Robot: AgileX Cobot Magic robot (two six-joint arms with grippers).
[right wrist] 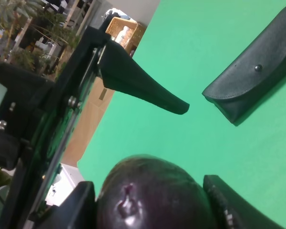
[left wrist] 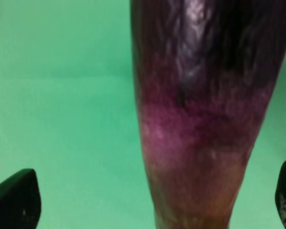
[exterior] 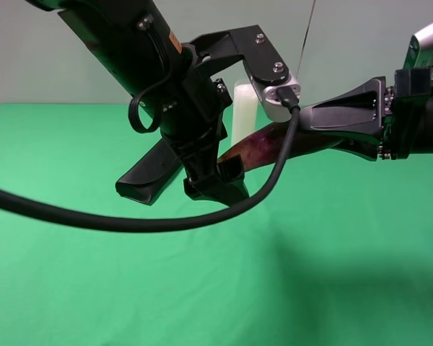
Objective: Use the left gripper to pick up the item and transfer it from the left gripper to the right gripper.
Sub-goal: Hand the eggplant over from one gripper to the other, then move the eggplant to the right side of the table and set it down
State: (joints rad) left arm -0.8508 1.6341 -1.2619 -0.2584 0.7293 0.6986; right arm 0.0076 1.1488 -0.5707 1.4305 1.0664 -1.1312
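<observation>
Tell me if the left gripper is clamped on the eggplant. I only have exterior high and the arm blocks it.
Observer: No. Left wrist shows the left gripper open, green cloth visible between each of its fingers and the eggplant.
Operator: Right got it?
Observer: Right wrist shows the right gripper closed on the eggplant's dark blunt end, no gap either side.
Operator: Where along it is left?
Observer: Its fingers flank the paler pink stretch, not the dark purple.
</observation>
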